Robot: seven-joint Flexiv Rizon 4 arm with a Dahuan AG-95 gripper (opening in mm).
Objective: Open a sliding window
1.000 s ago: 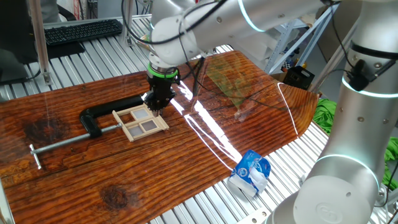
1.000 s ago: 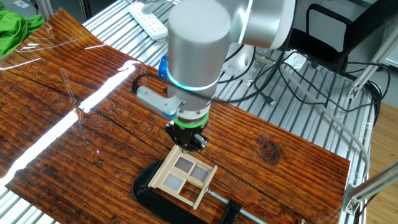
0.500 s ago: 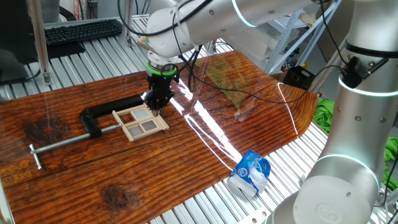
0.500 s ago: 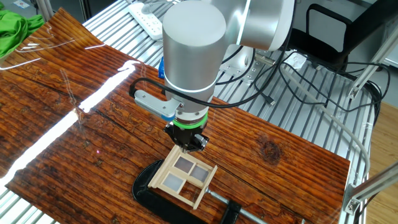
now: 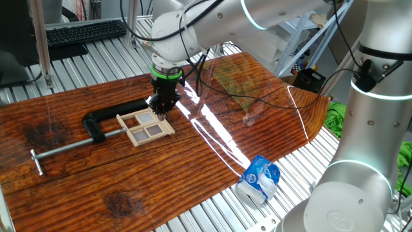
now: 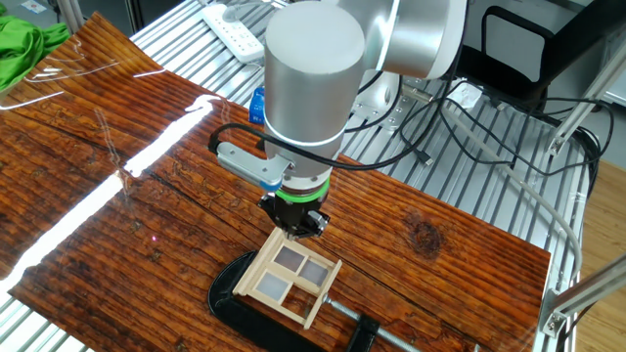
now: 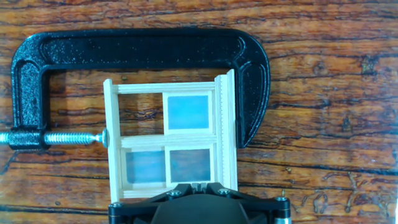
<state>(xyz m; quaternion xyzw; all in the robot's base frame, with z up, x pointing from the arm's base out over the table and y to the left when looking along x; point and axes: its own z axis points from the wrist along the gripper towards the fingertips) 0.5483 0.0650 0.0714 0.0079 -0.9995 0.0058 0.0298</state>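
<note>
The sliding window [image 5: 146, 125] is a small pale-wood frame lying flat on the wooden table [image 5: 212, 138], held in a black C-clamp [image 5: 96, 122]. It also shows in the other fixed view [image 6: 290, 277] and in the hand view [image 7: 168, 140]. There three panes look bluish and the upper left pane shows bare table. My gripper [image 5: 161, 109] points straight down at the window's edge, with its tip [image 6: 296, 233] above the frame. In the hand view the gripper [image 7: 198, 185] has its jaws almost together over the window's near edge.
The clamp [image 7: 143, 43] wraps round the window's far side, its screw [image 5: 58, 148] sticking out to the left. A blue and white packet [image 5: 259, 178] lies at the table's front edge. A keyboard [image 5: 84, 31], a power strip [image 6: 230, 24] and green cloth [image 6: 20, 44] lie off the table.
The arm's upper joints have turned slightly. The gripper tip and the window stay where they were.
</note>
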